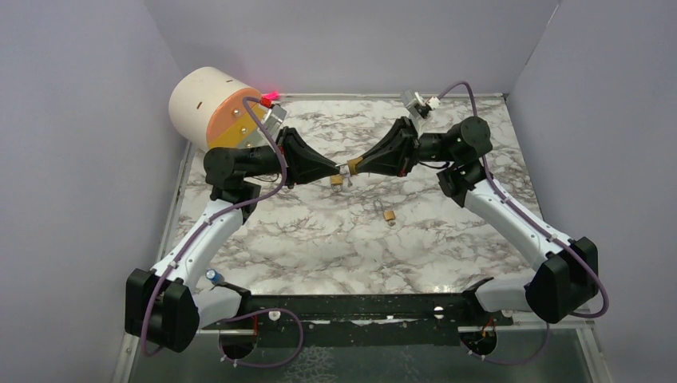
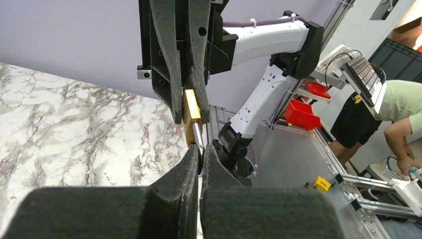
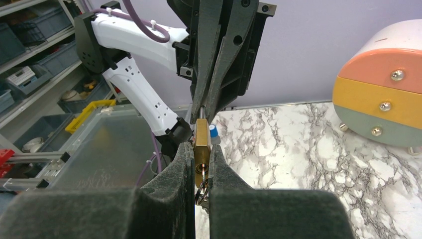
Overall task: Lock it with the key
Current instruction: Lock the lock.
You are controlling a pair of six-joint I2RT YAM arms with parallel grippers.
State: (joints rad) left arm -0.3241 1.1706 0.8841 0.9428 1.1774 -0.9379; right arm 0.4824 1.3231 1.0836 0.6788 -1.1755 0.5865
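From above, the left pincer (image 1: 335,171) and right pincer (image 1: 356,167) are meeting over the tabletop (image 1: 303,239), sharing a brass padlock (image 1: 342,178). In the left wrist view, the left pincer is pinching narrowly on the silver shackle (image 2: 198,137). In the right wrist view, the right pincer is clamping the padlock's body, with a key ring (image 3: 200,188) hanging beneath.

White links (image 1: 199,235), blk joints (image 1: 227,165), purple cables (image 2: 268,21), blk padded fingers (image 2: 169,184).
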